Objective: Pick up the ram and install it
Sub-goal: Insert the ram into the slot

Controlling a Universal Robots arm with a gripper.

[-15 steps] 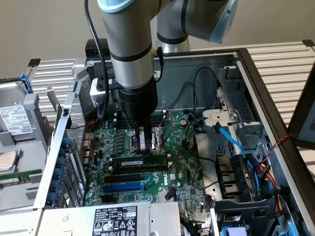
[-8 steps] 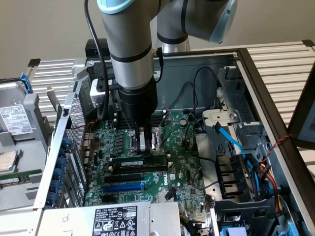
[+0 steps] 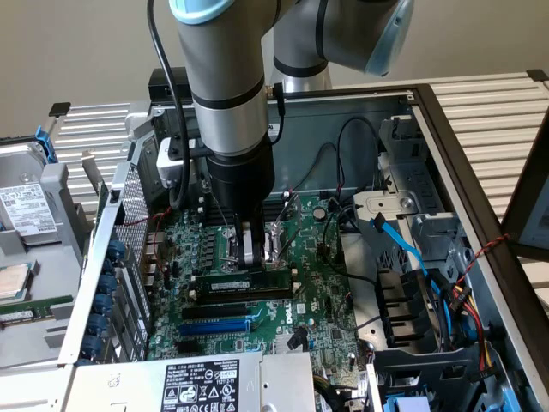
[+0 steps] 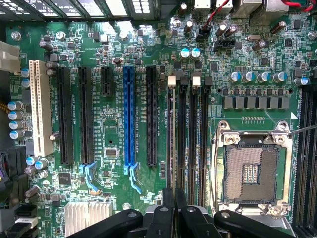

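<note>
The ram is seen in the exterior view as a long, narrow stick standing on edge in one of the black memory slots of the motherboard, beside the CPU socket. Its long axis runs along the slot, roughly across the exterior view from left to right with a slight tilt, and its white label faces the camera. The gripper is placed directly above the stick's upper edge, near its middle, with the fingers pressed nearly together; whether they touch or pinch that edge cannot be told. In the wrist view the fingertips are lined up over the same slot, so that the ram appears edge-on as a thin line running away from the gripper along the slot's length.
</note>
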